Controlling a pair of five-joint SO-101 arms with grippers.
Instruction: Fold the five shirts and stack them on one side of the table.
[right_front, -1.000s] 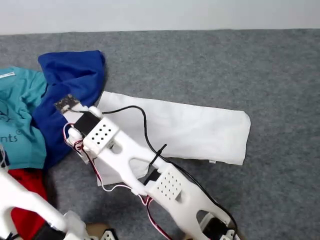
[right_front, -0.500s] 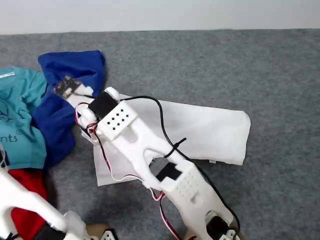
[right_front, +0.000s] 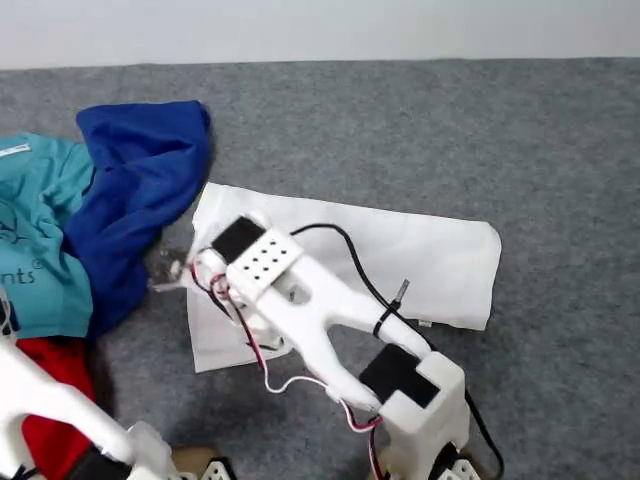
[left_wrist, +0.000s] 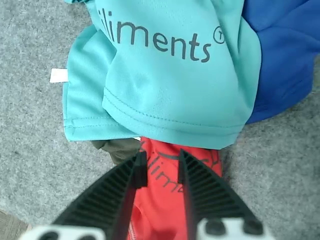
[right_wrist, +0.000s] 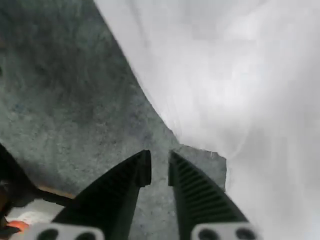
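Our right hand, jaws slightly apart and empty, hovers with the white shirt corner just beside its tips. Fabric looks thin, limp, light; we'd pinch that hem corner and expect sag.

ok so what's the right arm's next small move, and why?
Probably open the right claw a little wider, shift it over the edge of the white shirt and lower it to pinch the cloth. The claw holds nothing and sits over the grey table just off that edge, jaws only narrowly apart. The shirt lies partly folded, not yet stacked.
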